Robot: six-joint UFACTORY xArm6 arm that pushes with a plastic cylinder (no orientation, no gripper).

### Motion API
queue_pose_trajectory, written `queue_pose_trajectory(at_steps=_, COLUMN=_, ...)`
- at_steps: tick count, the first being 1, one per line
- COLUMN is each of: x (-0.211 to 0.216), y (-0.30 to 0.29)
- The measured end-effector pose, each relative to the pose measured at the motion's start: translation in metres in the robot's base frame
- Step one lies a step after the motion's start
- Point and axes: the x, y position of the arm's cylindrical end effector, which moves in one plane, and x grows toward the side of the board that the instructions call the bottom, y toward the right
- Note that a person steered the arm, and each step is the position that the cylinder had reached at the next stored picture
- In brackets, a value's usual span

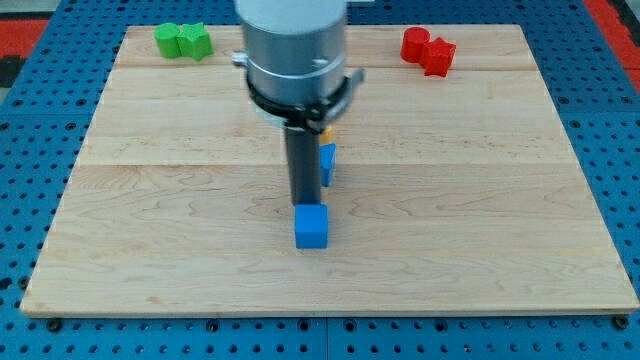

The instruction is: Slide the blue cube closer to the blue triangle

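The blue cube (311,227) sits on the wooden board (150,200) below the middle. My tip (303,203) stands right at the cube's top edge, touching or almost touching it. A second blue block (327,162), likely the blue triangle, is partly hidden behind the rod, a short way above the cube. A bit of a yellow block (325,130) shows just above it, mostly hidden by the arm.
Green blocks (183,41) lie at the board's top left. Red blocks (428,49) lie at the top right. The arm's grey body (292,50) covers the top middle of the board.
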Motion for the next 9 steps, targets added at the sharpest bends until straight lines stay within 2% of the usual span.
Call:
queue_pose_trajectory(at_steps=1, x=0.016, y=-0.028)
queue_pose_trajectory(at_steps=2, x=0.041, y=-0.081)
queue_pose_trajectory(at_steps=3, x=0.065, y=-0.073)
queue_pose_trajectory(at_steps=4, x=0.064, y=-0.030)
queue_pose_trajectory(at_steps=5, x=0.045, y=-0.004)
queue_pose_trajectory(at_steps=8, x=0.051, y=0.029)
queue_pose_trajectory(at_steps=9, x=0.051, y=0.056)
